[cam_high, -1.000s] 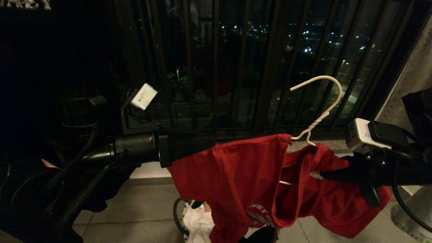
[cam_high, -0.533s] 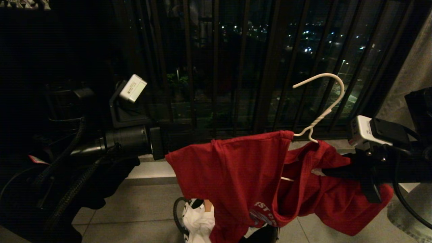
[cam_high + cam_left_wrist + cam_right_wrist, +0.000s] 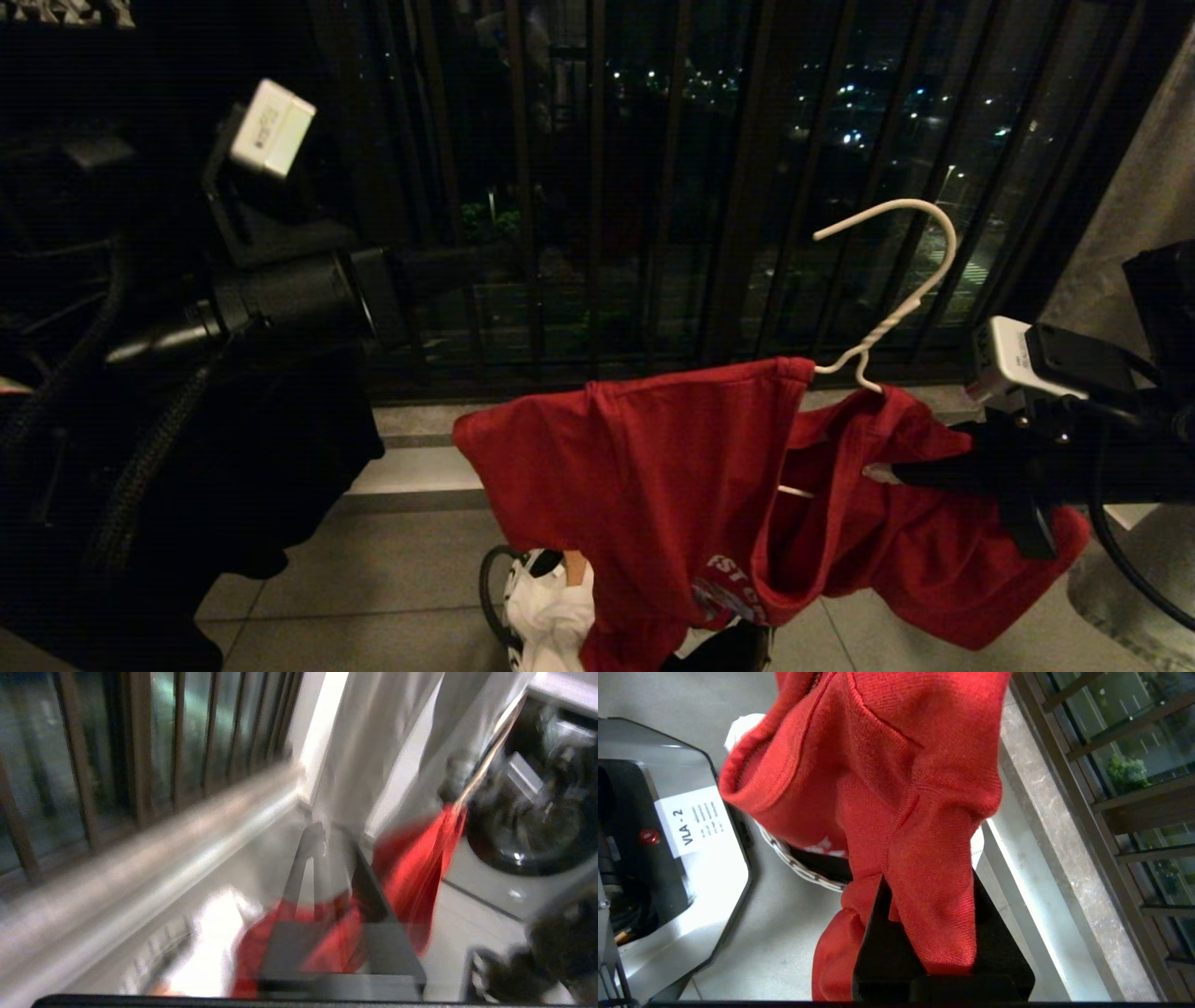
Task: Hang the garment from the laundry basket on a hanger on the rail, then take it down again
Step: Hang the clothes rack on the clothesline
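While the garment [image 3: 672, 485] is draping over the hanger [image 3: 887, 299] at about 5 o'clock in the head view, the right pincer [image 3: 901, 474] is clamping red cloth near the collar at 3 o'clock, hook pointing up. The laundry basket [image 3: 504, 597] is sitting just below at 6 o'clock. The left pincer [image 3: 322, 858] is standing apart at 9 o'clock, jaws closed on nothing. Judged step: dressing the hanger, rail not yet reached. Next move is calling for the hanger to be taken, then the hook to be lifted.
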You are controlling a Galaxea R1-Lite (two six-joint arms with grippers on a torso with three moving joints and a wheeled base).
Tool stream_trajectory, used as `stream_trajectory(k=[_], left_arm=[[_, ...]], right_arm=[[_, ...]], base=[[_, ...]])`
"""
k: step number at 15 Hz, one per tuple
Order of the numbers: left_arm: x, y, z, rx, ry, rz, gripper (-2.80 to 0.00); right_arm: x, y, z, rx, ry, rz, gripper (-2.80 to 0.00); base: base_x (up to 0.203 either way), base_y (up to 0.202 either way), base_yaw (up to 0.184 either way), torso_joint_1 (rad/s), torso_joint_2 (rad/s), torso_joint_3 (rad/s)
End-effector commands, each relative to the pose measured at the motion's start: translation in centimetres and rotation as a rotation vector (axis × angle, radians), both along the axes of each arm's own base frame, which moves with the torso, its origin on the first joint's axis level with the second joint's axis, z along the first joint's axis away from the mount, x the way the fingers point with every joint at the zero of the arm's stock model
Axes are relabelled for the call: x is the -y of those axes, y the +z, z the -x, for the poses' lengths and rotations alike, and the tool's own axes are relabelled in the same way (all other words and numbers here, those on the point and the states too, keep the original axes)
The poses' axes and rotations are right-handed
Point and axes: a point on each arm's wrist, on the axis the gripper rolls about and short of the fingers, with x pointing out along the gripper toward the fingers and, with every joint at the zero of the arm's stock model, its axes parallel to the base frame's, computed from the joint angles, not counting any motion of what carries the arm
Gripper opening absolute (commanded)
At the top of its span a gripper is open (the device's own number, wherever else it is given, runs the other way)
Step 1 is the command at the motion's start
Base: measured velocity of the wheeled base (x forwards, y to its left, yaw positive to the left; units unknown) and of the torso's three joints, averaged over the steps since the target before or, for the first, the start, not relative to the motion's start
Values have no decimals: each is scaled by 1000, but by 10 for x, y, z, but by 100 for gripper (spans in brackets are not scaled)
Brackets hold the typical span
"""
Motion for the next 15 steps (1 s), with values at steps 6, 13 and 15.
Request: stream_trajectory(k=[6,13,15], left_arm=[[-27,-28,25,-76,84,-29,-280],[-27,-34,8,-21,107,-25,-280],[-27,-32,10,-16,101,-23,-280]], right_arm=[[1,3,5,15,7,-5,-280],[-1,-5,-10,-1,3,-1,-280],[-1,-3,-8,7,2,-3,-280]], base=[[0,0,0,0,0,0],[0,0,0,0,0,0],[0,0,0,0,0,0]])
